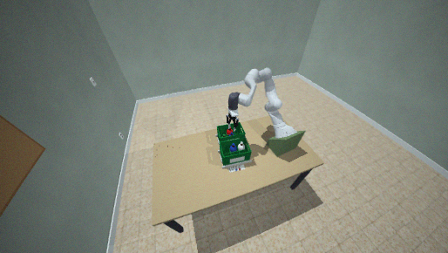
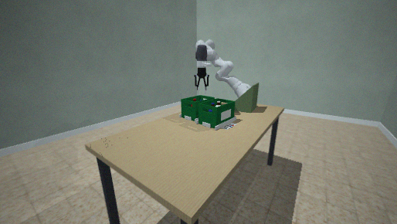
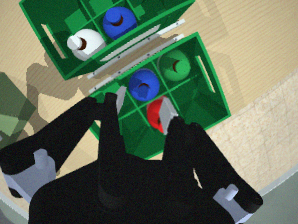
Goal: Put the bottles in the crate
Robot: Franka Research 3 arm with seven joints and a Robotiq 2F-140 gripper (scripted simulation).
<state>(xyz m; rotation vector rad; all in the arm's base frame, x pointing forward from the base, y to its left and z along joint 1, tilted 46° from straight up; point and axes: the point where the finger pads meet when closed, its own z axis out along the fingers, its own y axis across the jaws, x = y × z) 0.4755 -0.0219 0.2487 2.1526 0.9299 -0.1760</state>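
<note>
Two green crates stand side by side on the table. The near crate, also in the wrist view, holds a white-capped bottle and a blue-capped bottle. The far crate, also in the wrist view, holds a blue-capped bottle, a green-capped bottle and a red-capped bottle. The pick list lies in front of the near crate. My gripper hangs well above the far crate, partly open and empty, with the red and blue caps showing between its fingers.
The arm's base stands behind a green wedge-shaped block at the table's right rear. The table edge runs close past the crates on the side away from the pick list.
</note>
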